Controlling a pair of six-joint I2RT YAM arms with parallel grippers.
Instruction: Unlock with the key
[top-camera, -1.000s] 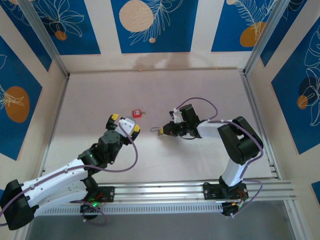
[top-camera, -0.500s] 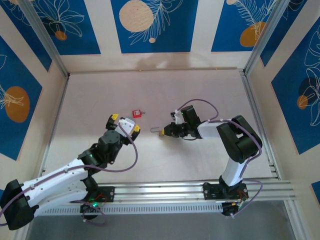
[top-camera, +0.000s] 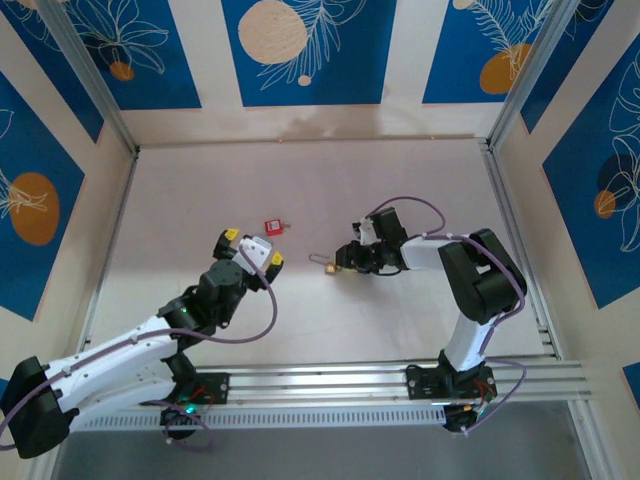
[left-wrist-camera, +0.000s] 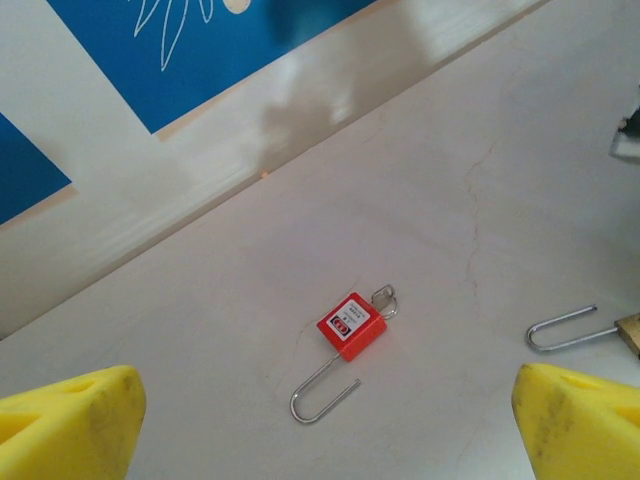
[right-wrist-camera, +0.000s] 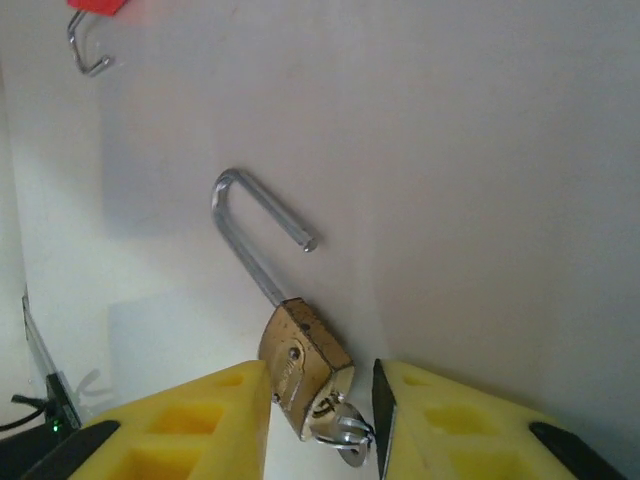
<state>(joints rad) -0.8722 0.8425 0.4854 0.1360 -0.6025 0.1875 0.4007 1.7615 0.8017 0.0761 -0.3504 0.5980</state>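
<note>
Red padlock (left-wrist-camera: 352, 327), brass padlock (right-wrist-camera: 303, 365), two keys (right-wrist-camera: 345, 435)

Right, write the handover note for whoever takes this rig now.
Left gripper: open, empty, facing the red padlock, which lies with its shackle out.
Right gripper: fingers flank the brass padlock; whether they are clamped is unclear.
In that padlock's base, between the fingers, sits the key.
Done: the brass shackle has one end free, so it looks unlocked.
Left: probably just confirm that it is open, then release.
</note>
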